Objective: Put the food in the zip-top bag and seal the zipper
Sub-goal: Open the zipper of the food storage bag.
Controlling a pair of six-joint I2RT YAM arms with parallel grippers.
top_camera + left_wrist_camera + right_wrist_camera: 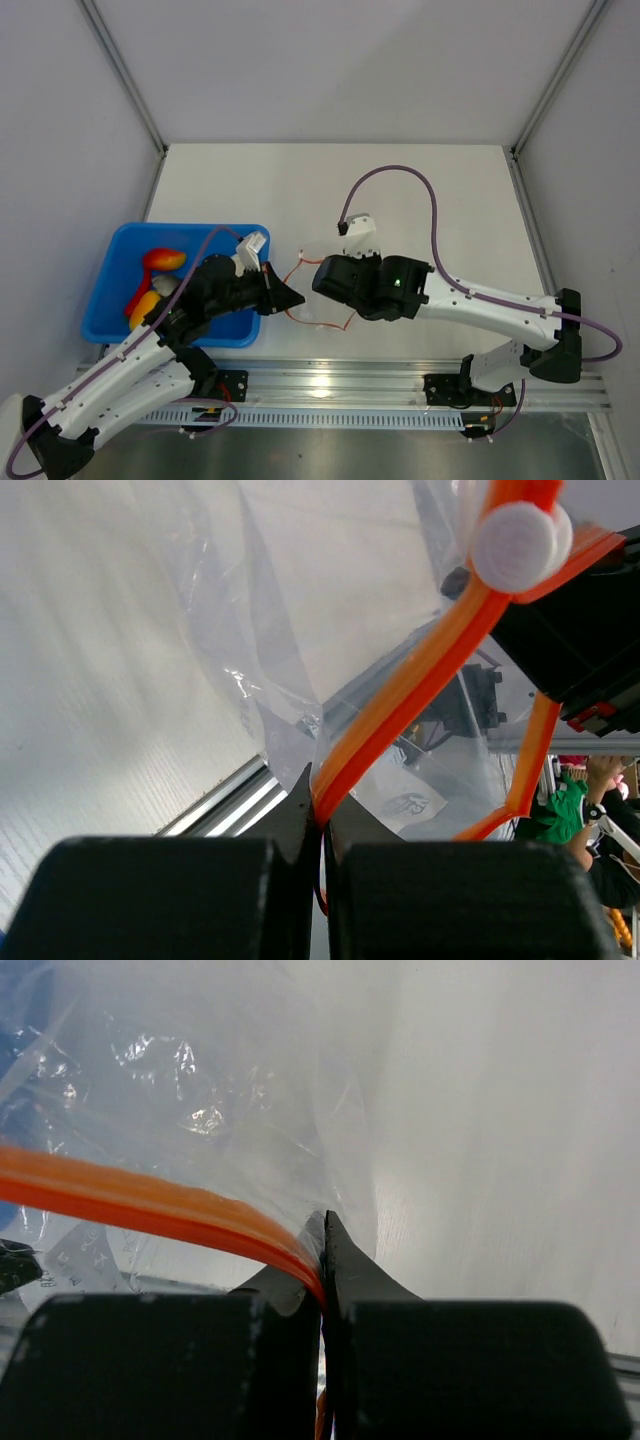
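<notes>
Blue plastic tray (120,245) at 9 o'clock on the white table (440,200), at its left edge. Ribbed aluminium rail (340,385) runs along the near edge at 6 o'clock. Grey wall panels (340,60) enclose the table at 9, 12 and 3 o'clock, with metal corner struts (125,75) at 11 and 1 o'clock.

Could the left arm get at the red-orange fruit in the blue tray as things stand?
Probably not yet. The left hand is shut on the zipper, so it must let go first. The red-orange fruit lies uncovered in the tray, close beside that arm.
</notes>
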